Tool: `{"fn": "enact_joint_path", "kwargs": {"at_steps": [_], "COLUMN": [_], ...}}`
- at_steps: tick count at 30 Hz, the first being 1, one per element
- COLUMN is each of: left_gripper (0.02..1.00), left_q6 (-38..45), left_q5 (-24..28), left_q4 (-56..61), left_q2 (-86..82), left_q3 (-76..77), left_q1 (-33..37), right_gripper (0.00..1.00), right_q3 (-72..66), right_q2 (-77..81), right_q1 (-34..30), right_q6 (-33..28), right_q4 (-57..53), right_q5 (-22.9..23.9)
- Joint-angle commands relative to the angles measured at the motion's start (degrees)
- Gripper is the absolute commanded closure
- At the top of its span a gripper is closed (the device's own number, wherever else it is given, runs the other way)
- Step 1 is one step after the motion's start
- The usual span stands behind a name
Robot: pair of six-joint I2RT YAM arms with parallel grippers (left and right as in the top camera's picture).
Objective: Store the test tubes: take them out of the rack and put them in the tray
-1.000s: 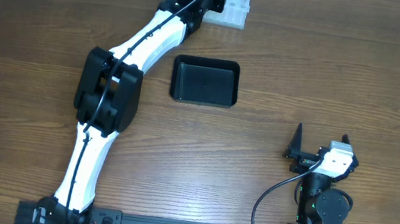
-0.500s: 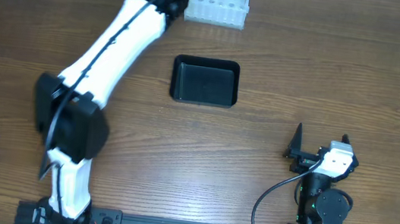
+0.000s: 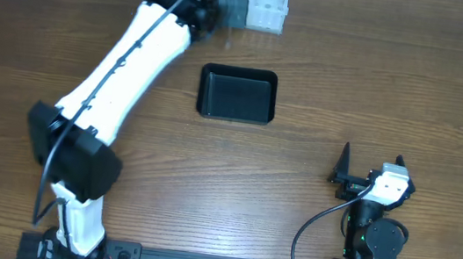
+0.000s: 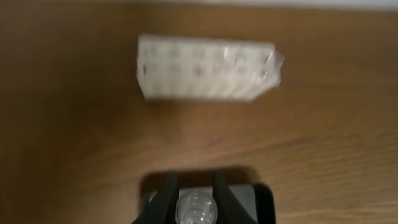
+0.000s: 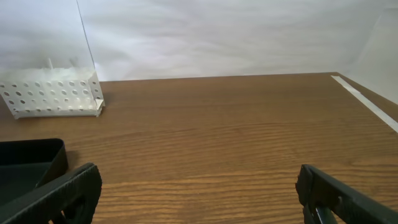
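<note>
Found left gripper (image 4: 194,198) pinched shut around clear cylindrical test tube (image 4: 194,210), near white perforated plastic rack (image 4: 205,68) at far edge of brown wooden table (image 3: 397,79); noted black rectangular tray (image 3: 240,71) mid-table; recorded right gripper (image 3: 373,156) gaping wide, empty.

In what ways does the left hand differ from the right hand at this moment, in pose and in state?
The left hand is shut on a clear test tube; the right hand is open and holds nothing. The left hand is far out over the table, close to the white rack; the right hand is near its own arm's base, away from the rack and the black tray. Both are dark, two-fingered hands.
</note>
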Motion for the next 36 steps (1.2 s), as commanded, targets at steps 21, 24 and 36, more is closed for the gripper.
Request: {"fn": "enact_joint_path", "kwargs": {"at_steps": [21, 24, 36], "left_gripper": [0.978, 0.978, 0.974], "left_q6": [-10.08, -9.92, -9.73], "left_q5": [1.53, 1.55, 1.53], "left_q4": [-9.35, -11.06, -11.56], "left_q2": [15.06, 15.43, 18.49], "left_q3": [-0.09, -0.09, -0.09], "left_q1": [-3.19, -3.43, -3.72], "right_gripper": [0.007, 0.007, 0.009], "right_q3": [-0.48, -0.50, -0.50], "right_q2": [-0.59, -0.59, -0.59], "right_q1": [-0.37, -0.37, -0.37], "right_q6": [-0.24, -0.24, -0.24], "right_q4": [0.07, 0.09, 0.07], "right_q5": [0.55, 0.55, 0.55]}}
